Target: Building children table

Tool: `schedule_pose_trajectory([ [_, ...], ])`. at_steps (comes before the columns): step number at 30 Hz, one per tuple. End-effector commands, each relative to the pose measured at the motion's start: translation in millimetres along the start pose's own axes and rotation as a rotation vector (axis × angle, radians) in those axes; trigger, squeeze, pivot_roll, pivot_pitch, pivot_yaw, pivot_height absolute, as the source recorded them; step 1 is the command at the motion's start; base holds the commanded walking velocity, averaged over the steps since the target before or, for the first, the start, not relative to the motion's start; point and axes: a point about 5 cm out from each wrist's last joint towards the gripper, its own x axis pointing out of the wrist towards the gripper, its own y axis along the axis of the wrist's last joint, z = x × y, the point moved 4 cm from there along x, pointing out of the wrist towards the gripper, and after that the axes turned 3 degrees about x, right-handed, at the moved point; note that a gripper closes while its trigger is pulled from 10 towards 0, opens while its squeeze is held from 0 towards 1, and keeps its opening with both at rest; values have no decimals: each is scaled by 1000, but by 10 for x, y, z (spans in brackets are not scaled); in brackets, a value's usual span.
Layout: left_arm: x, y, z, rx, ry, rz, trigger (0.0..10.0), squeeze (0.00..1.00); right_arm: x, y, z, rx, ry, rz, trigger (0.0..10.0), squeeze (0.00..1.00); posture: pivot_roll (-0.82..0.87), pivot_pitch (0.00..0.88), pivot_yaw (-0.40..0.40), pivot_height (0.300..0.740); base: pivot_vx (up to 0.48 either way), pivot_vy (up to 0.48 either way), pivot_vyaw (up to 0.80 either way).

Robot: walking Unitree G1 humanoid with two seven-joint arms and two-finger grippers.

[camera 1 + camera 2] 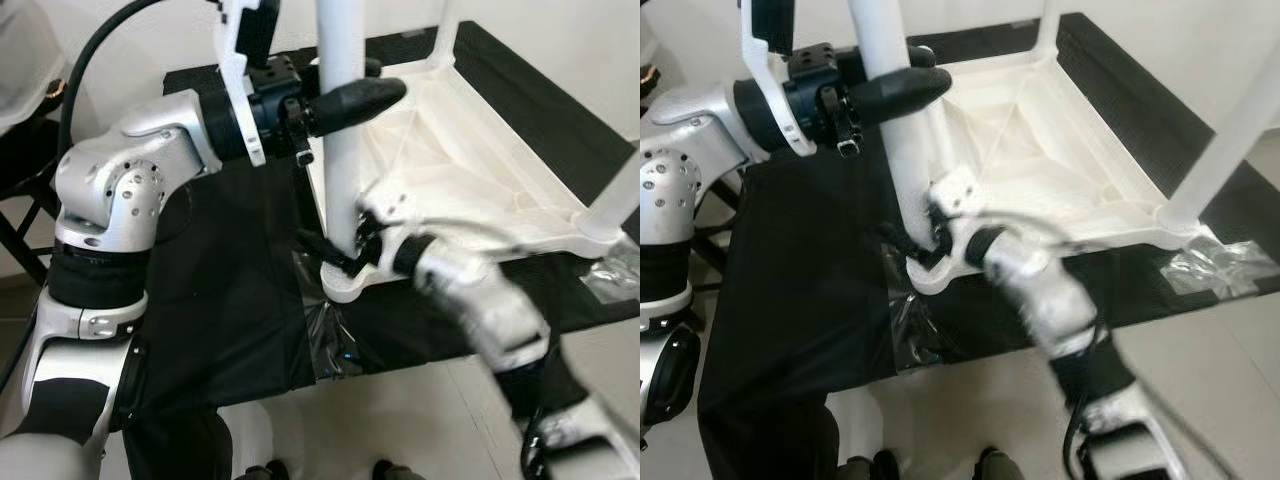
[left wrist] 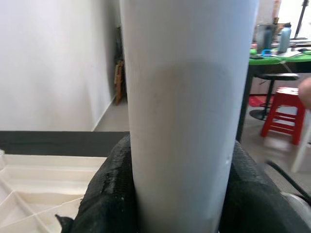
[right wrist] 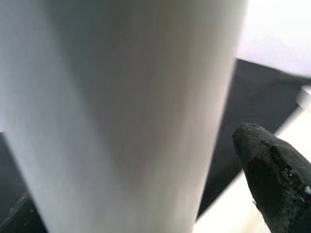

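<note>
At upper left, the left gripper (image 1: 345, 98) is clamped round the near table leg (image 1: 341, 150), which stands upright in the corner of the upturned white tabletop (image 1: 470, 170) at centre. Further legs already stand at right. The blurred right gripper (image 1: 340, 250) straddles the leg's base, seemingly loosely; the socket joint is hidden.

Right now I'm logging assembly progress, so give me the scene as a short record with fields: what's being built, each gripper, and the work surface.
item: white plastic children's table top, lying upside down
leg in hand: white round plastic leg, upright at the near corner socket
other legs: one at the right corner, one at the far corner
left gripper: fingers shut around the leg, high up
right gripper: at the leg's base, blurred
surface: black cloth-covered table
</note>
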Motion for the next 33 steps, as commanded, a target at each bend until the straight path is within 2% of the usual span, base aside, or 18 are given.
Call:
schedule_pose_trajectory([
  [1, 130, -80, 260, -14, -152, -49, 0, 0, 10, 68, -99, -19, 178, 9, 10000, 0, -30, 231, 83, 740, 0, 0, 0],
  [2, 124, -67, 287, -11, -162, -49, 0, 0, 1, 89, -118, -15, 244, 4, 10000, 0, -30, 231, 83, 740, 0, 0, 0],
  [4, 119, -58, 304, -9, -167, -50, 0, 0, -4, 103, -126, -11, 282, 2, 10000, 0, -30, 231, 83, 740, 0, 0, 0],
  [10, 36, 49, 404, 3, -196, -49, 0, 0, 115, 164, -10, -47, 321, -11, 10000, 0, -9, 243, 95, 740, 0, 0, 0],
  [11, 15, 78, 421, 6, -201, -49, 0, 0, 123, 171, -10, -38, 357, -12, 4549, 0, -5, 247, 96, 740, 0, 0, 0],
  [12, 15, 78, 421, 6, -201, -49, 0, 0, 123, 171, -10, -38, 357, -12, 4549, 0, -5, 247, 96, 740, 0, 0, 0],
  [13, -2, 99, 434, 8, -204, -50, 0, 0, 118, 178, -2, -28, 400, -10, 3647, 0, -5, 247, 96, 740, 0, 0, 0],
  [14, 5, 100, 436, 9, -207, -53, 0, 0, 101, 182, -16, -17, 459, -10, 0, 0, -2, 249, 97, 740, 0, 0, 0],
  [19, 30, 87, 436, 9, -214, -62, 0, 0, 53, 192, -36, 6, 589, -17, 0, 0, -3, 250, 98, 740, 0, 0, 0],
  [25, 30, 97, 453, 3, -228, -57, 0, 0, 78, 198, -17, 3, 592, -10, 0, 0, -9, 248, 98, 740, 0, 0, 0],
  [26, 28, 100, 455, -3, -232, -54, 0, 1000, 90, 197, -11, 3, 577, -4, 0, 0, -10, 247, 98, 740, 0, 0, 0],
  [27, 40, 100, 419, 1, -203, -53, 10000, 1000, 115, 176, 5, -3, 536, -3, 0, 0, -17, 248, 95, 740, 0, 0, 0],
  [28, 48, 99, 390, 5, -179, -53, 10000, 1000, 130, 160, 18, -7, 507, -2, 0, 0, -17, 248, 95, 740, 0, 0, 0],
  [29, 49, 104, 363, 10, -161, -56, 10000, 1000, 164, 112, 44, 9, 429, -11, 0, 0, -19, 249, 90, 740, 0, 0, 0],
  [31, 48, 108, 348, 12, -151, -58, 10000, 1000, 184, 75, 69, 21, 381, -18, 0, 0, -19, 249, 90, 740, 0, 0, 0],
  [32, 42, 126, 324, -6, -141, -52, 10000, 0, 237, -3, 65, 60, 278, -22, 0, 0, -29, 250, 72, 740, 0, 0, 0],
  [33, 42, 126, 324, -6, -141, -52, 10000, 0, 237, -3, 65, 60, 278, -22, 0, 0, -29, 250, 72, 740, 0, 0, 0],
])
